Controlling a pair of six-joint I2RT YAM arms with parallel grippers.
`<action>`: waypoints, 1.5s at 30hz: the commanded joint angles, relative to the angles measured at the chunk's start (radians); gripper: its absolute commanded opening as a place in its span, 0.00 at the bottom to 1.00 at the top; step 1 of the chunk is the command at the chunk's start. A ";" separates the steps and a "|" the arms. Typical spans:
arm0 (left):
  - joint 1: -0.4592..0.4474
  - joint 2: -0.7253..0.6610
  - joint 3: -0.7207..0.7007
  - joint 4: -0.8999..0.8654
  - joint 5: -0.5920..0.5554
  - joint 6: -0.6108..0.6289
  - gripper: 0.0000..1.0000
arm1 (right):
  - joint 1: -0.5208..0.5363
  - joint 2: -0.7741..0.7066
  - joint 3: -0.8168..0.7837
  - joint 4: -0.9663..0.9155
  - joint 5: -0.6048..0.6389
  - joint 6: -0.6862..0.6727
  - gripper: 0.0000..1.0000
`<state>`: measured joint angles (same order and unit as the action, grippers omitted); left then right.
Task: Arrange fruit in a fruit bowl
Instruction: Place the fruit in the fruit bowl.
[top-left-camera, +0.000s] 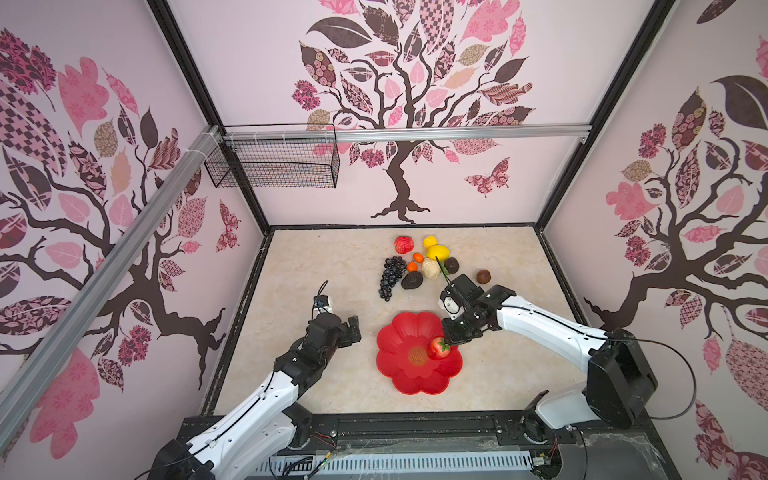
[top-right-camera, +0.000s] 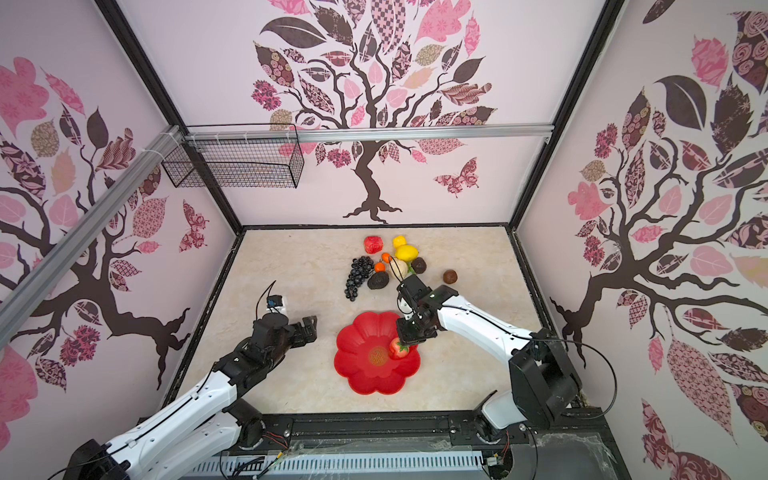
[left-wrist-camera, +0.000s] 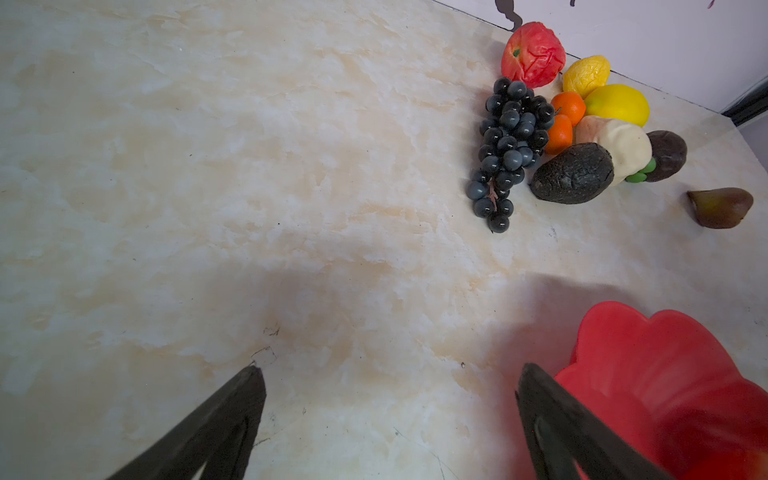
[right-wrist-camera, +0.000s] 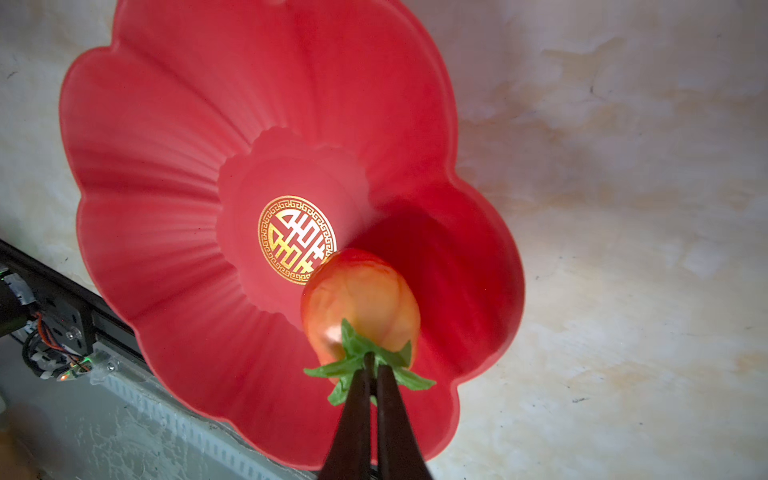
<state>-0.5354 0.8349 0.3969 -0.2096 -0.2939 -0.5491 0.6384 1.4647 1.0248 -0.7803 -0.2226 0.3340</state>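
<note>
Desk (top-left-camera: 324, 257) of pale marble held all of it, and a black wire basket (top-left-camera: 274, 166) hung well above its far left corner. Your fruit bowl (top-left-camera: 399, 376) sat near the front, between your arms, with your right arm (top-left-camera: 540, 324) reaching in over its right rim. Behind the bowl lay the grape bunch (left-wrist-camera: 507, 145), avocado (left-wrist-camera: 573, 178), red apple (left-wrist-camera: 534, 54) and lemon (left-wrist-camera: 619, 104), with the brown pear (left-wrist-camera: 721, 208) off alone. Your tomato (right-wrist-camera: 361, 299) was over the bowl's inner slope, beside the gold emblem (right-wrist-camera: 297, 239); whether it touched the dish you could not tell. The right wrist view showed you the right fingers (right-wrist-camera: 360, 386) clenched on its green leaf cap. The left wrist view gave you the pile and the bowl's rim. Your left fingers (top-left-camera: 353, 326) stood released, wide apart, over bare desk just beside the bowl.
</note>
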 joint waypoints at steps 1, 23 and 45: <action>0.000 -0.008 -0.004 0.013 -0.001 0.004 0.98 | 0.004 0.034 0.043 -0.011 0.053 0.008 0.00; 0.000 -0.018 -0.004 0.008 0.000 0.001 0.98 | 0.003 0.032 0.051 -0.004 0.143 0.032 0.00; 0.000 -0.016 -0.004 0.007 0.001 0.000 0.98 | 0.004 0.018 0.050 0.014 0.135 0.037 0.17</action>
<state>-0.5354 0.8268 0.3969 -0.2104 -0.2935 -0.5495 0.6384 1.5082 1.0447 -0.7586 -0.0998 0.3660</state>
